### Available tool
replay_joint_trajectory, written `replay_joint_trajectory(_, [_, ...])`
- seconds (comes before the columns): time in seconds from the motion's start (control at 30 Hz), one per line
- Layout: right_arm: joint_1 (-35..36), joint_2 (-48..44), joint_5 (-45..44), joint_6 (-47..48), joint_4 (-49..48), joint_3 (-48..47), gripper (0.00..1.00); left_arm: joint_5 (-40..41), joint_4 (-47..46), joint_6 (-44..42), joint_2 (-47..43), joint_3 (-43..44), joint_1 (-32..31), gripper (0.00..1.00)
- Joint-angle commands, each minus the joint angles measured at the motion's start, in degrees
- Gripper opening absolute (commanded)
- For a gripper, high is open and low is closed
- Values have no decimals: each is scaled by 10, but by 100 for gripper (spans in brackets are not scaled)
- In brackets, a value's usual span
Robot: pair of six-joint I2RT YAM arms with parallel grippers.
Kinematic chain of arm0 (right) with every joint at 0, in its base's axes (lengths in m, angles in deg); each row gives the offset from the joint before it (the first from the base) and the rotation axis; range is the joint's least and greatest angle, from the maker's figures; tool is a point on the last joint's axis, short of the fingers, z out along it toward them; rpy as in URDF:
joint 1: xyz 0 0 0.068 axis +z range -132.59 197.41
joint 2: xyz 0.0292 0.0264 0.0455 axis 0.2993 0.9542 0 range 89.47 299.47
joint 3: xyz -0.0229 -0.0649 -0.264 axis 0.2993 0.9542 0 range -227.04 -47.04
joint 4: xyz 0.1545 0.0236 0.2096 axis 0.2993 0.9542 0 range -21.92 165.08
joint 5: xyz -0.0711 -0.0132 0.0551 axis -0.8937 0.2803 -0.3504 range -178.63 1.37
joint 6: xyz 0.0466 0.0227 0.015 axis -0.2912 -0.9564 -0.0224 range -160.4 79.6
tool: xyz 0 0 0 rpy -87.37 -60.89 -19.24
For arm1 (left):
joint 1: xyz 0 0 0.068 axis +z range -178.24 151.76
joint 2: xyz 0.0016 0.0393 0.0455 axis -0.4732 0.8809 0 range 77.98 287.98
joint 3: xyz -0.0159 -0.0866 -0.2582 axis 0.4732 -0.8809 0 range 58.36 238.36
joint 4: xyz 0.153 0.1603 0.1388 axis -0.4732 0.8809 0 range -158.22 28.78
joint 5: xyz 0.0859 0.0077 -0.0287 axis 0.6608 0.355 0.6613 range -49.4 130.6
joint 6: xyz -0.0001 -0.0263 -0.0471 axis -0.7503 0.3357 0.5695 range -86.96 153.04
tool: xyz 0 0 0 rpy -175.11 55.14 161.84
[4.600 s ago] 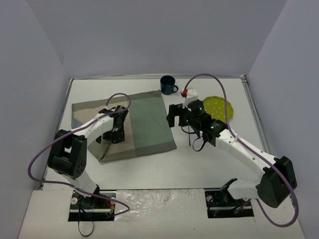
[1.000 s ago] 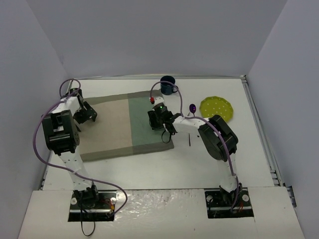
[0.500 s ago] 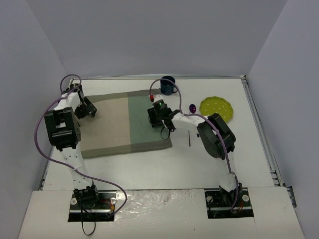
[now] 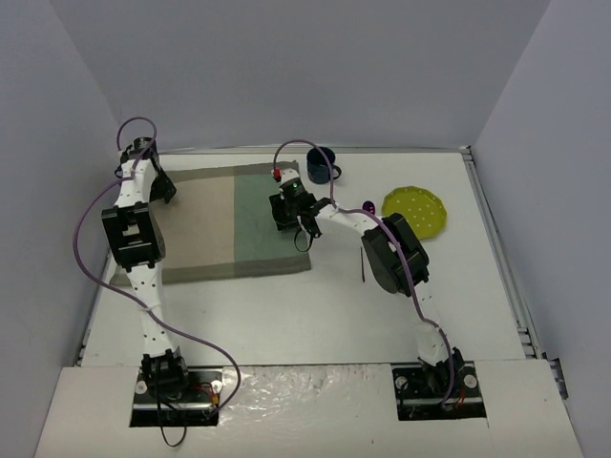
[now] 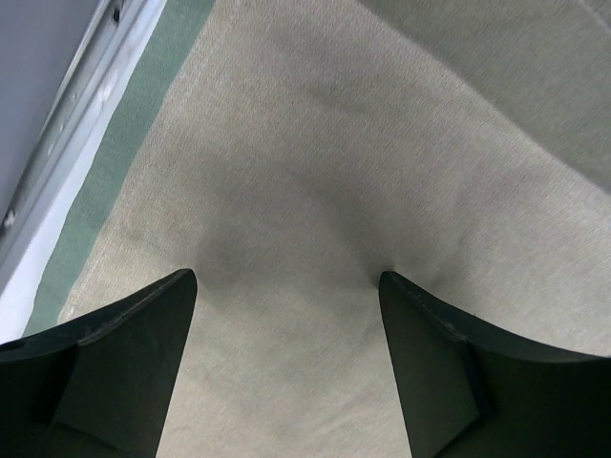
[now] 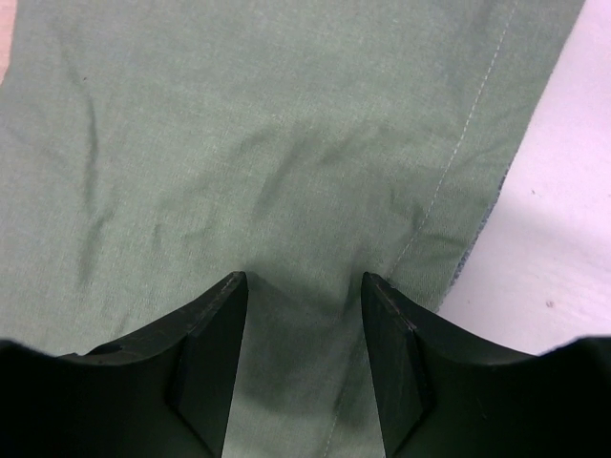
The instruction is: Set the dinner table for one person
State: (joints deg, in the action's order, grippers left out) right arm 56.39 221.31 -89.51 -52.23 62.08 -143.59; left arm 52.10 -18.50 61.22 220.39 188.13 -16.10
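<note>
The dinner table [image 4: 286,315] spans the top view, the placemat [image 4: 205,224] lying on its far-left part, partly hidden under both arms. Left gripper [image 5: 286,281] and right gripper [image 6: 304,281] — fingers parted — press down on the cloth. A thin dark utensil [image 4: 363,265] is too small to identify.

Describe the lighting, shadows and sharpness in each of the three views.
Top external view: soft light, with glare on the crinkled shiny sheet by the arm bases. Left wrist view: a dark shadow on the two-tone beige and green cloth placemat between the fingers of the left end effector; weave sharp. Right wrist view: a shadow under the right end effector; flat white tabletop bright.
</note>
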Motion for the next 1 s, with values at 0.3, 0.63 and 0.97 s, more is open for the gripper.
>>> replay_joint_trajectory(0.3, [-9, -71, 32, 13, 17, -59, 57, -61, -28, -52, -36, 38, 3, 85])
replay_joint_trajectory(0.63, [-16, -261, -13, 21, 17, 14, 81, -91, -32, -57, -272, -63, -31, 97])
replay_joint_trajectory(0.97, [-30, -436, -36, -25, 17, 221, 99, -70, -116, -33, -424, -391, -111, 97])
